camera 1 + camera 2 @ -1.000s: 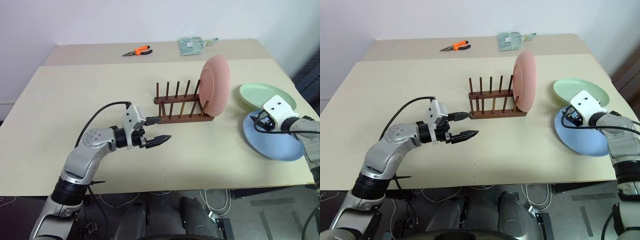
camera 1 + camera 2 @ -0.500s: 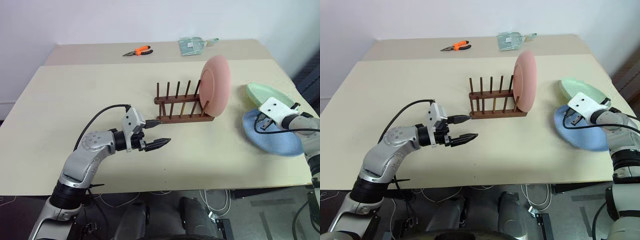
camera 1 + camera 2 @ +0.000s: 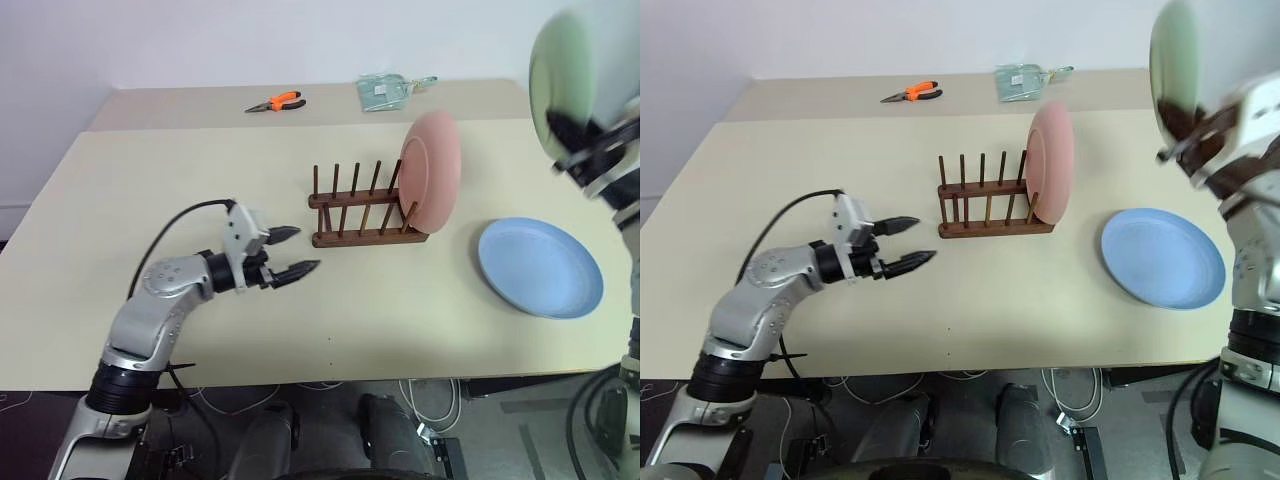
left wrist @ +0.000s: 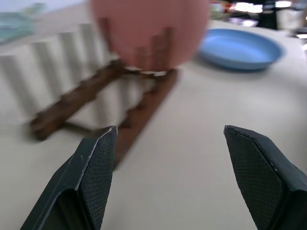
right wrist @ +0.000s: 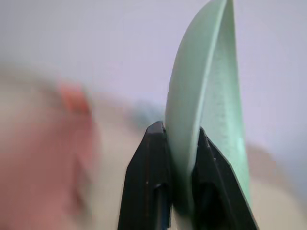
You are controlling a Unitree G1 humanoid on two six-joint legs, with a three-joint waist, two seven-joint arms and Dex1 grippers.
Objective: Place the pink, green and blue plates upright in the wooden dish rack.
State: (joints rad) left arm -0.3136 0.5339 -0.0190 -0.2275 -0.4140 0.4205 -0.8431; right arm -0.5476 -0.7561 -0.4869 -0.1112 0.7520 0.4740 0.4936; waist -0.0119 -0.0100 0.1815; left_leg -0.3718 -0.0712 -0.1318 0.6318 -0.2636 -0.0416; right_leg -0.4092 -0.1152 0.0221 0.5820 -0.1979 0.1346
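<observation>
Nearest to us, at about 8 o'clock on the table (image 3: 120, 180), our left gripper (image 3: 292, 252) hovers with its fingers apart, holding nothing. At 3 o'clock the blue plate (image 3: 540, 267) lies flat. In the middle stands the rack (image 3: 362, 208), and the pink plate (image 3: 432, 170) is upright in its right end. At 2 o'clock, high above the table, our right gripper (image 5: 176, 143) is clamped on the rim of the green plate (image 3: 562, 80). At 12 o'clock, far back, lie pliers (image 3: 275, 102) and a bag (image 3: 385, 90).
</observation>
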